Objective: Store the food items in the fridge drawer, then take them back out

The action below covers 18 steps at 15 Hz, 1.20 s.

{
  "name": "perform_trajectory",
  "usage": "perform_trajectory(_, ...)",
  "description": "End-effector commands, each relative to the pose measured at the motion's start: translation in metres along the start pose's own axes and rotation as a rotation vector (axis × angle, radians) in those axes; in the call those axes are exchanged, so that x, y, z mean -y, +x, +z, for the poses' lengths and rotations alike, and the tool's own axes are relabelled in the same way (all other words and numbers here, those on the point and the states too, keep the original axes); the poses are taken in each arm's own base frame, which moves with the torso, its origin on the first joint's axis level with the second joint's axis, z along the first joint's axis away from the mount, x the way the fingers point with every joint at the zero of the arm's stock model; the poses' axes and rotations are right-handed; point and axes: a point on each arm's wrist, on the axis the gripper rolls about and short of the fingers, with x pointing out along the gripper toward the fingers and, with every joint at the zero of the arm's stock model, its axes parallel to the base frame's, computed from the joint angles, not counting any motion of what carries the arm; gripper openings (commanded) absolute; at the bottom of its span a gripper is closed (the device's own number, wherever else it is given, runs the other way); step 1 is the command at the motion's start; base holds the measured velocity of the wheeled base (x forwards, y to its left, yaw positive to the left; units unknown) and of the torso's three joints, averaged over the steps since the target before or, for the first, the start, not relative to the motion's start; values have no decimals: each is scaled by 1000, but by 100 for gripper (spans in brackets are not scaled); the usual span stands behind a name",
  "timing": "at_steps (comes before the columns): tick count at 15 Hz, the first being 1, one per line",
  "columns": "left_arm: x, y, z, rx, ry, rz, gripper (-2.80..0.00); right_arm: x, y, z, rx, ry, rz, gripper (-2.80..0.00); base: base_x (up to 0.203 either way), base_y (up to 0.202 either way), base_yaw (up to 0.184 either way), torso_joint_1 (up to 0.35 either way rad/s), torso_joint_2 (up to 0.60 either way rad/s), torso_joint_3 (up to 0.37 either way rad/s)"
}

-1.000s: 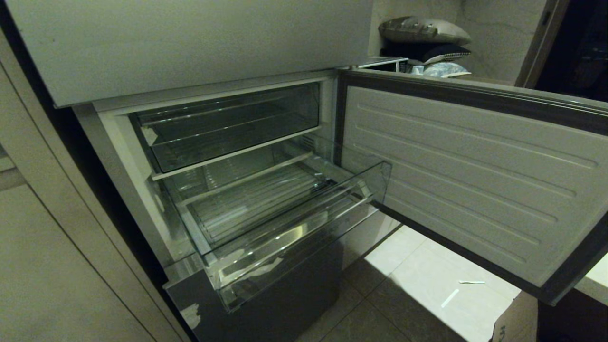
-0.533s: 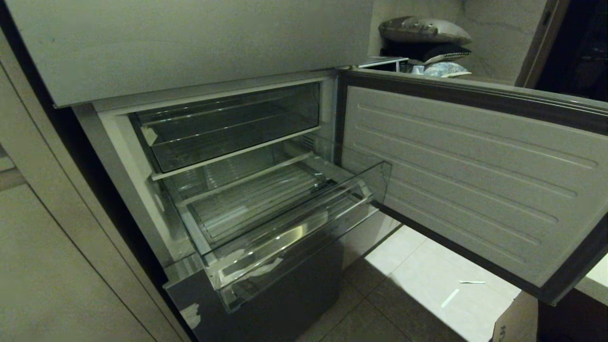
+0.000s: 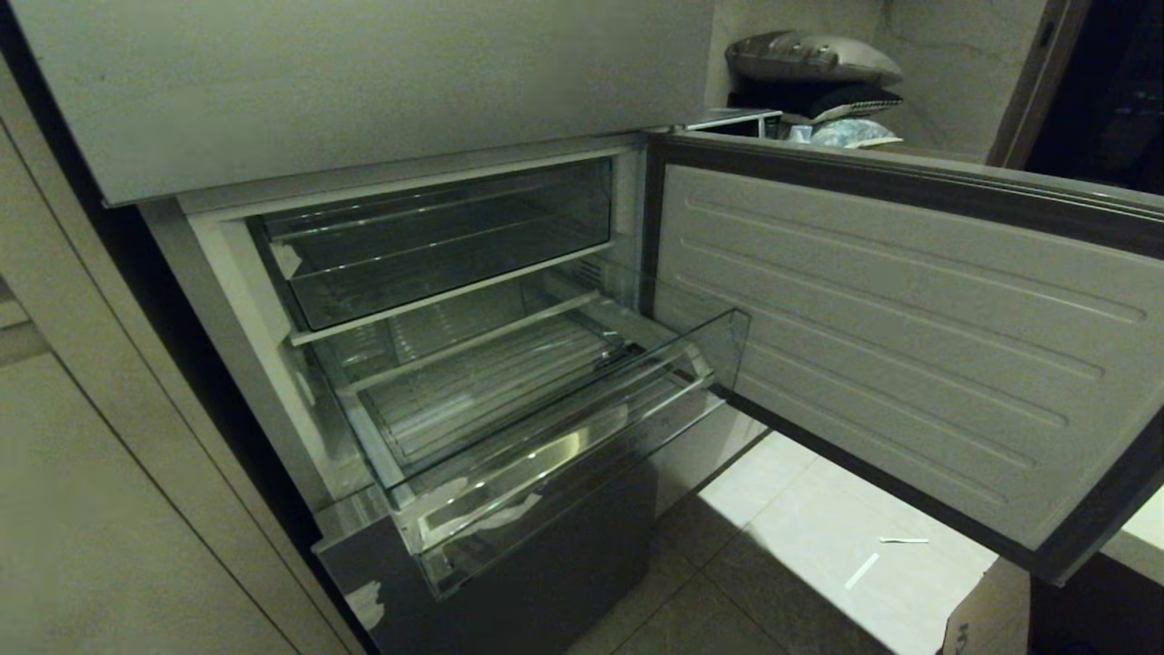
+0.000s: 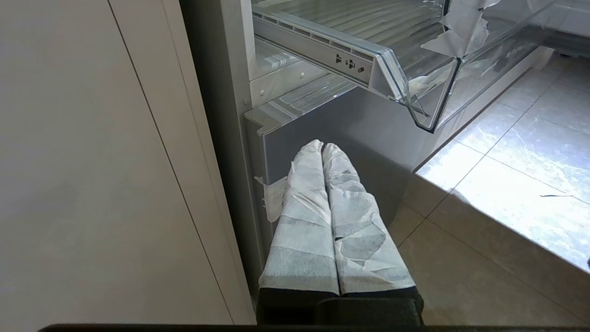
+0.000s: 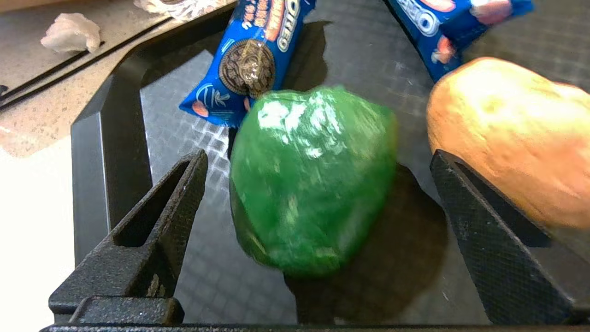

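Observation:
My right gripper [image 5: 318,157] is open, its black fingers [image 5: 170,203] on either side of a glossy green bell pepper [image 5: 313,180] and not touching it. The pepper lies in a black tray [image 5: 115,138]. A tan-orange oval lump [image 5: 507,133] sits right beside it, just past one finger. In the head view the clear fridge drawer [image 3: 564,428] stands pulled out with nothing in it, and no arm shows there. My left gripper [image 4: 321,146] is shut, its white-wrapped fingers hanging low by the fridge's lower front, under the drawer's corner [image 4: 415,69].
Two blue Oreo packs [image 5: 249,60] [image 5: 442,23] lie in the tray behind the pepper. The fridge door [image 3: 909,346] stands wide open to the right. A shallower clear bin [image 3: 436,246] sits above the drawer. A cardboard box [image 3: 987,614] stands on the tiled floor.

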Motion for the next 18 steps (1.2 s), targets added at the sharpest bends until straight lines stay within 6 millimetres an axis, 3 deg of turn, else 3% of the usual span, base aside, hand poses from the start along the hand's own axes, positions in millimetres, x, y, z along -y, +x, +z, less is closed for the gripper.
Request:
perform_trajectory(1, 0, 0, 0, 1, 0, 1, -280, 1, 9, -4, -22, -5, 12, 0, 0, 0, 0, 0, 0, 0)
perform_trajectory(8, 0, 0, 0, 1, 0, 1, -280, -5, 19, -13, -48, -25, 39, 0, 0, 0, 0, 0, 0, 0)
perform_trajectory(9, 0, 0, 0, 1, 0, 1, -280, -5, 19, -14, -41, -26, 40, -74, 0, 0, 0, 0, 0, 0)
perform_trajectory(10, 0, 0, 0, 1, 0, 1, -280, -5, 19, -14, -39, -26, 41, -280, 0, 0, 0, 0, 0, 0)
perform_trajectory(15, 0, 0, 0, 1, 0, 1, -280, -6, 14, -9, -19, -25, 43, -280, 0, 0, 0, 0, 0, 0)
perform_trajectory(18, 0, 0, 0, 1, 0, 1, -280, -8, -13, 4, 45, -28, 49, -280, 0, 0, 0, 0, 0, 0)
